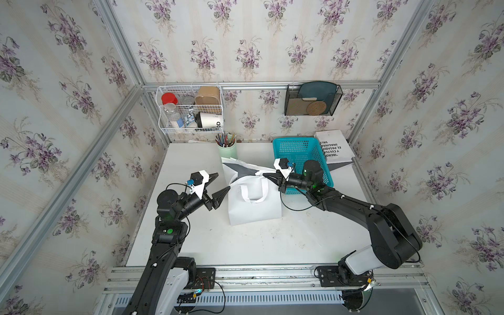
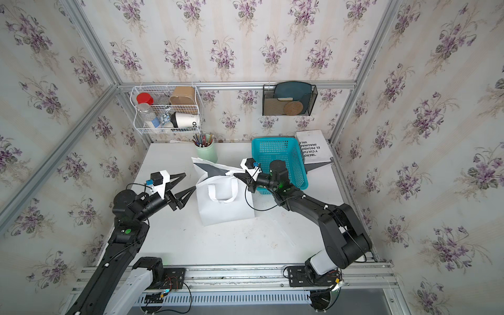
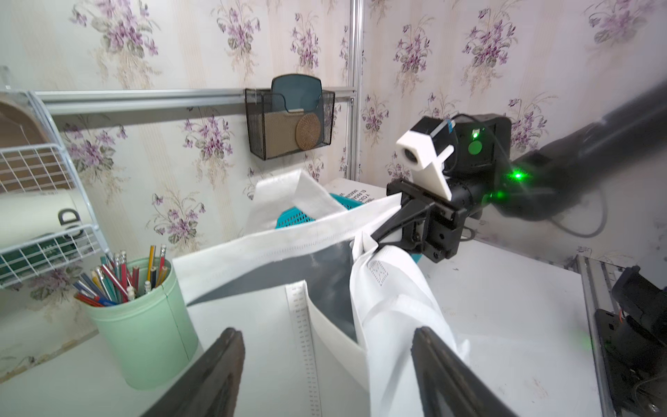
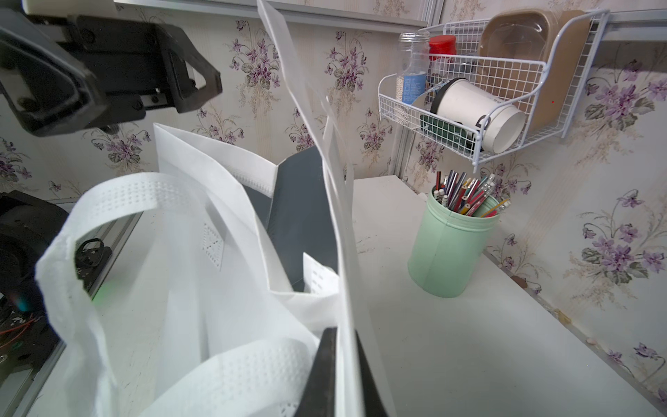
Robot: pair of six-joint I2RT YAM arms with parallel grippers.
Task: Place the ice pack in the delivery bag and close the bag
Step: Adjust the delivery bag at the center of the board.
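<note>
Delivery bag (image 1: 253,210) (image 2: 223,210) stood mid-tabletop (image 1: 245,245), just beside the turquoise basket (image 1: 300,152) and in front of the mint-green pencil cup (image 1: 227,150). Bag mouth was partly open and faced the back wall; grey lining was visible inside in both top views. One flat white loop handle (image 1: 255,193) lay draped over the near face of the bag.

Right end effector (image 1: 268,177) (image 2: 237,176): jaws pinched together on the bag's top rim on the side nearest the basket. The right wrist view showed the white rim fabric running between the two dark fingers (image 4: 325,364). The left wrist view showed the same end effector (image 3: 389,224) clamped on the rim, holding that corner up.

Left end effector (image 1: 223,181) (image 2: 191,180): jaws spread wide, nothing held. It sat at the bag's opposite side, level with the rim. Its nearer fingertip was at the bag's edge; could not tell whether it touched the fabric or stood just clear. In the left wrist view the bag (image 3: 397,307) hung partly behind one finger (image 3: 444,372).

A book (image 1: 334,147) lay at the back corner, beyond the basket.
</note>
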